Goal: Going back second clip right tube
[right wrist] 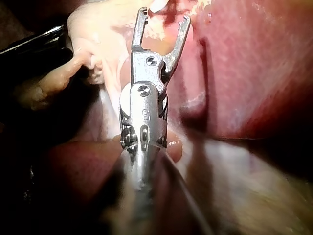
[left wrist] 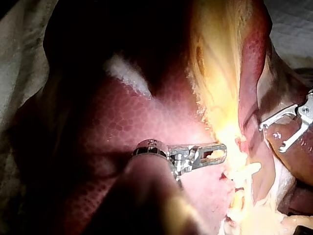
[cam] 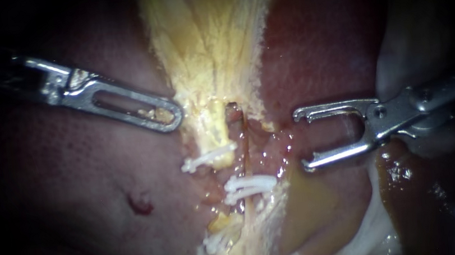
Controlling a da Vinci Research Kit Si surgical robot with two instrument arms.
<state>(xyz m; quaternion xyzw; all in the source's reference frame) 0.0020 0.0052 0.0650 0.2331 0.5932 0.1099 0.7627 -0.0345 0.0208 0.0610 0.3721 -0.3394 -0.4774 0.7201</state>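
The left instrument (cam: 173,117) comes in over the red liver (cam: 75,183). Its pincer is closed. The tip bites the edge of the yellow tissue (cam: 207,39) that hangs down in the middle, and a small yellow bit shows through the slot in the pincer. The left wrist view shows the same: the left instrument (left wrist: 220,152) has its pincer pressed flat, with the tip in the bright yellow tissue (left wrist: 220,73).

The right instrument (cam: 301,140) has its pincer wide open, like a fork with two thin hooked arms. Nothing is inside it. It sits beside the tubes and does not touch them. In the right wrist view the right instrument (right wrist: 164,16) is open too, and its tips point at the pale tissue ahead.

Two tubes run down below the yellow tissue. The right tube (cam: 246,142) is thin and brownish. It lies between the two instruments, nearer the open pincer. Two white clips (cam: 249,187) sit across it, one just under the other. The left tube (cam: 214,126) is pale yellow and has one white clip (cam: 208,159) across it. More white clips (cam: 217,241) show lower down.

A small dark red spot (cam: 140,203) is on the liver.
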